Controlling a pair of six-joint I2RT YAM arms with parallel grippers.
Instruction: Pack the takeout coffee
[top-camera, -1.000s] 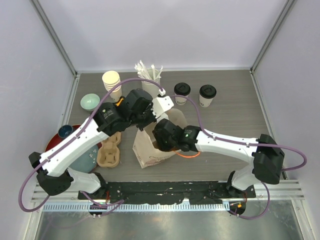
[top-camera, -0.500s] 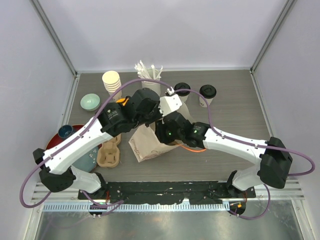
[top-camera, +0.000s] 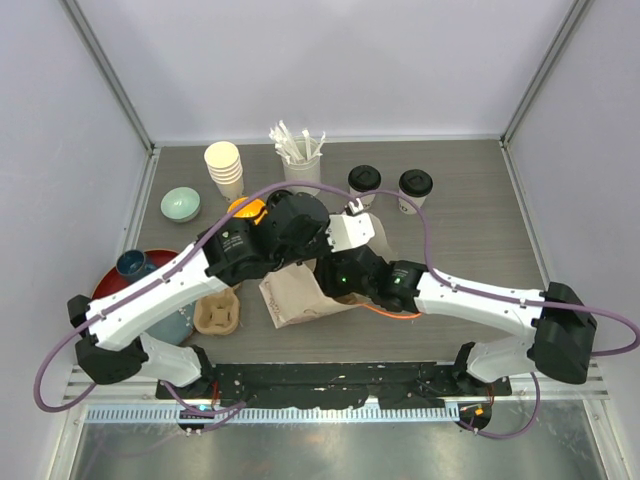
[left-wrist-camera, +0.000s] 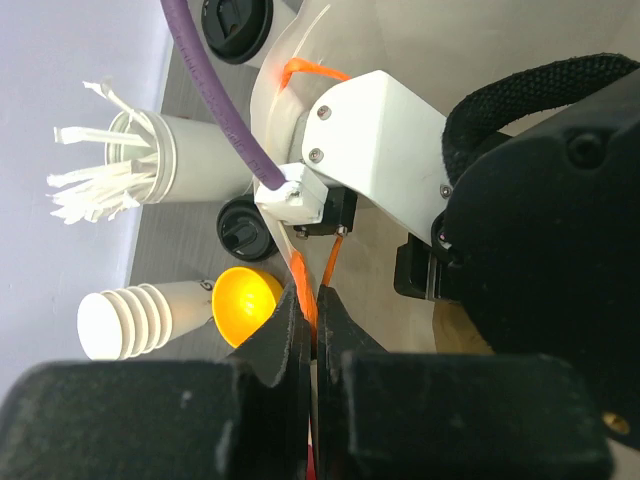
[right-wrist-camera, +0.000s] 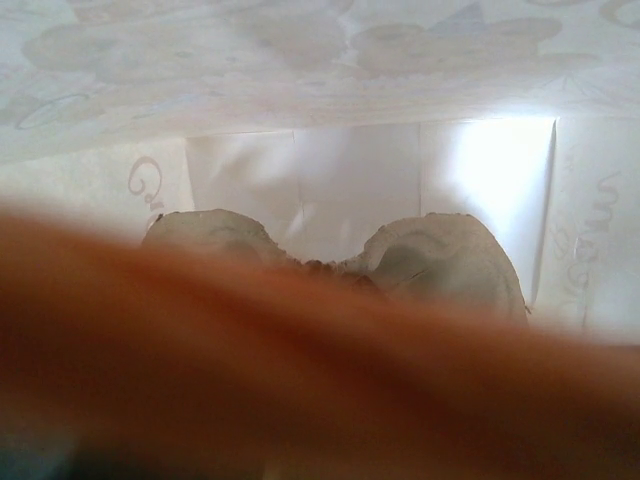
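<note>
Left end effector (left-wrist-camera: 312, 300) is clamped tight on the orange handle (left-wrist-camera: 335, 262) of the paper bag (top-camera: 295, 300); right arm (top-camera: 480, 298) reaches into that bag, and we can't tell if the right end effector is apart or together, its view's mostly orange blur; first coffee cup (top-camera: 364, 182) and second coffee cup (top-camera: 415, 187) stand upright on the desk (top-camera: 470, 240) beyond the bag's far side.

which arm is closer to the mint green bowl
Left. The left arm passes just right of the mint green bowl, apart from it; the right arm lies beyond the paper bag, much farther away.
</note>
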